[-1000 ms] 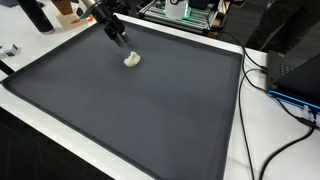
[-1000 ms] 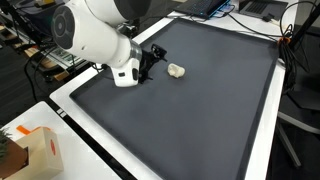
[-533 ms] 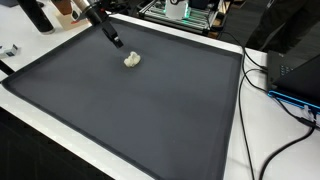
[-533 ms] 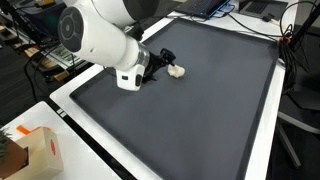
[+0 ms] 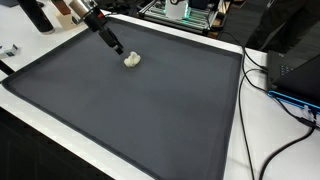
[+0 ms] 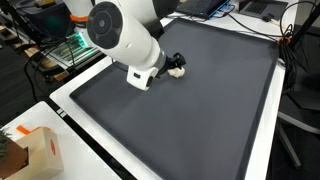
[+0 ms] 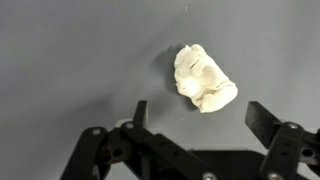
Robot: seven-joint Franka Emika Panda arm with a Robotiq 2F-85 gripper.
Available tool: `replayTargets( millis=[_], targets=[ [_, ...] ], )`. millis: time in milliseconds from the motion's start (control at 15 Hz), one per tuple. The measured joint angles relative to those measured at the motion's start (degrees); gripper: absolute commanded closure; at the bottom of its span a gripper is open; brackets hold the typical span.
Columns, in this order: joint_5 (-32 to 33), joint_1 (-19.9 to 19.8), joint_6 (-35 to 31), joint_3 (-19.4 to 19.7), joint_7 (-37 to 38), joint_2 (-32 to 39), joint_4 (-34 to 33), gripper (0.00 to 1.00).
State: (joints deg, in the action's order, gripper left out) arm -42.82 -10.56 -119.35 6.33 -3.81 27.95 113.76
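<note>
A small crumpled cream-white lump (image 5: 132,59) lies on the dark grey mat (image 5: 130,110) near its far edge. It also shows in the wrist view (image 7: 205,80) and in an exterior view (image 6: 179,70), partly behind the arm. My gripper (image 7: 200,115) is open and empty. Its two black fingers stand apart short of the lump, not touching it. In an exterior view the gripper (image 5: 114,43) hangs just beside the lump, well above the mat.
The mat lies on a white table (image 5: 236,150). Cables (image 5: 285,105) and a black laptop lie along one side. A metal rack (image 5: 180,10) stands behind the mat. A cardboard box (image 6: 35,150) stands near one mat corner.
My arm has shifted across the far edge of the mat, so the gripper now sits closer to the lump and covers part of it in one exterior view. The lump has not moved.
</note>
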Motion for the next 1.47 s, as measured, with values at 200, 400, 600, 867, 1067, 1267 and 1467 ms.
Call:
replayTargets(
  millis=[200, 400, 600, 867, 1067, 1267, 1467],
  targets=[
    [4.7, 1.5, 0.5, 0.0, 8.2, 1.2, -2.4, 0.00],
    [9.8, 3.1, 0.7, 0.0, 14.9, 2.5, -4.8, 0.00],
    [15.2, 4.7, 1.1, 0.0, 20.6, 3.7, -7.2, 0.00],
    [22.9, 7.3, 2.2, 0.0, 26.3, 4.7, -10.1, 0.00],
    [28.0, 9.5, 3.0, 0.0, 29.1, 5.0, -11.8, 0.00],
    [33.1, 11.8, 3.6, 0.0, 31.4, 5.3, -13.2, 0.00],
    [38.0, 14.1, 3.8, 0.1, 33.1, 5.6, -14.1, 0.00]
  ],
)
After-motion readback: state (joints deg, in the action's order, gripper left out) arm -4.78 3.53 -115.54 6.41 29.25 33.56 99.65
